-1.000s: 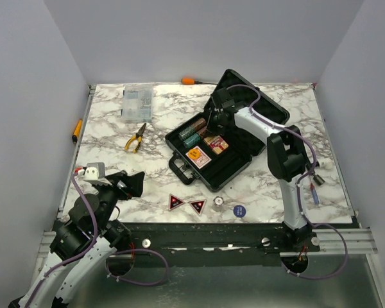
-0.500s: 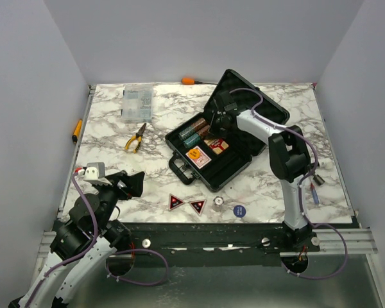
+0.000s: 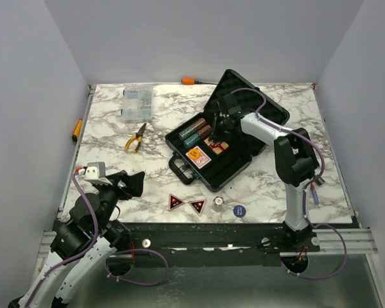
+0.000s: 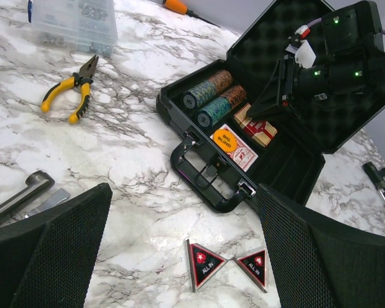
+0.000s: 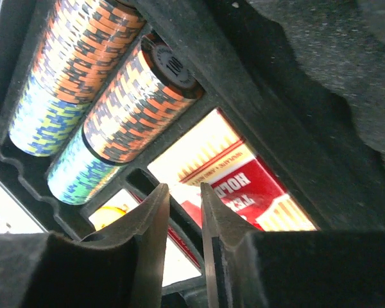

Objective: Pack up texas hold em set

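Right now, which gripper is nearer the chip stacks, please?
Right. The right gripper hovers in the case, just beside the chip stacks; the left gripper is far off, front-left.

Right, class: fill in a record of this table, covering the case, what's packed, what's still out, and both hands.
case: black briefcase, open, mid-table
packed: chip stacks, red card box, card deck with an orange button on it
still out: two triangles and two round buttons, near the table's front edge
right hand: inside the case above the card box, jaws slightly apart, empty
left hand: wide open, empty, front left
other: pliers, clear organiser box
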You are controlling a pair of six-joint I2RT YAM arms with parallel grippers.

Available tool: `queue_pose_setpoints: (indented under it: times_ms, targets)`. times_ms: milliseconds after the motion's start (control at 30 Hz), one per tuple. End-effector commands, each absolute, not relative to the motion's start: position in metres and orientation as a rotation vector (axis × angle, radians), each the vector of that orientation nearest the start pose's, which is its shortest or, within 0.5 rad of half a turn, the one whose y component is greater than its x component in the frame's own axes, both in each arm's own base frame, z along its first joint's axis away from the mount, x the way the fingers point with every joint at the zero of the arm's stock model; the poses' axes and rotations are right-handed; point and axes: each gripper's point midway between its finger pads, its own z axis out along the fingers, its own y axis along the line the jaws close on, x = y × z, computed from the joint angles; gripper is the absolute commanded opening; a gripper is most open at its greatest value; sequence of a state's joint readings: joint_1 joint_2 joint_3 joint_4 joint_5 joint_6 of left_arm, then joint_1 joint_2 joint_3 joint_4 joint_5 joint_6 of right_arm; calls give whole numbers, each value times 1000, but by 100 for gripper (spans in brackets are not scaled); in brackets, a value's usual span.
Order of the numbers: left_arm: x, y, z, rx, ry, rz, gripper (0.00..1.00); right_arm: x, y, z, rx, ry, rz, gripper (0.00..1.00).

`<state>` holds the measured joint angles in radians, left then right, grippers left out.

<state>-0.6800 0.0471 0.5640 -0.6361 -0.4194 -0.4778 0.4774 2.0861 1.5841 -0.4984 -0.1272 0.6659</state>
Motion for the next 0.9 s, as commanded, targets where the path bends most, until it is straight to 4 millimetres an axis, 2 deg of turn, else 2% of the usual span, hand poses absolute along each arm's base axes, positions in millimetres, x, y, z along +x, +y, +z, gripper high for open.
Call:
queue_pose_setpoints:
  times_ms: [0,100,267,533,700,867]
  targets:
    - [174,-67,223,-154,1737,-478,93,416,254,71,139,2649,481,32]
    - [174,-68,221,-152,1744,-476,93,415,252,69,153,2655,469,33]
    - [174,-69,221,-152,1750,-482,92,409,240,51,187,2698,382,33]
    - [177,-76,215,-128,1799,-478,92,376,223,23,193,2777,325,32]
    - [177,-78,212,-127,1811,-477,91,357,210,22,188,2801,283,32]
    - [179,-80,207,-137,1846,-466,90,347,199,38,176,2772,258,32]
